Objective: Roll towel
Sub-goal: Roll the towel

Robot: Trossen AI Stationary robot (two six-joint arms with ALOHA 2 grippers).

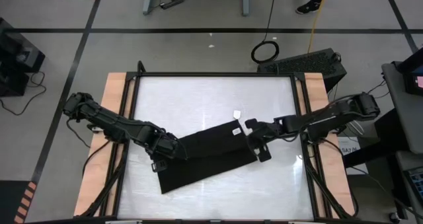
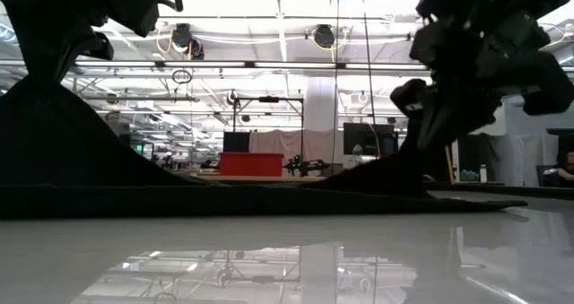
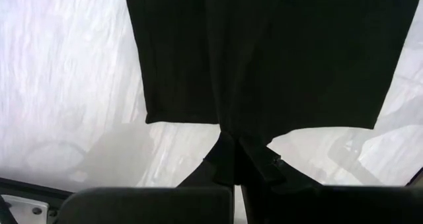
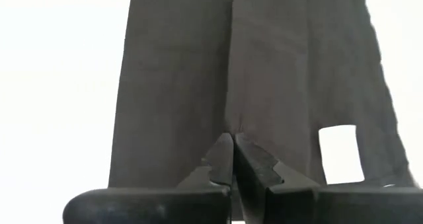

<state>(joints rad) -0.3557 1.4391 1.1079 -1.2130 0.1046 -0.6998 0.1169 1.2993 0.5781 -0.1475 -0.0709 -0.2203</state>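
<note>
One towel (image 1: 210,159), black, is laid slantwise on the white table (image 1: 211,92), toward the near half, with a small white tag (image 1: 236,131) at its far right corner. Two arms are counted, one gripper each. The left gripper (image 1: 173,151) is set at the towel's left edge, fingers pressed together on the cloth, which is seen drawn up into a peak in the low view. The right gripper (image 1: 253,141) is set at the right edge beside the tag, fingers likewise pinched shut on the cloth. The towel is spanned between the two. Beyond the table's far edge, one coiled cable ring (image 1: 264,51) is noted on the floor, and a person's shoe (image 1: 307,8). Nothing is seen lying between the grippers except the towel itself.
</note>
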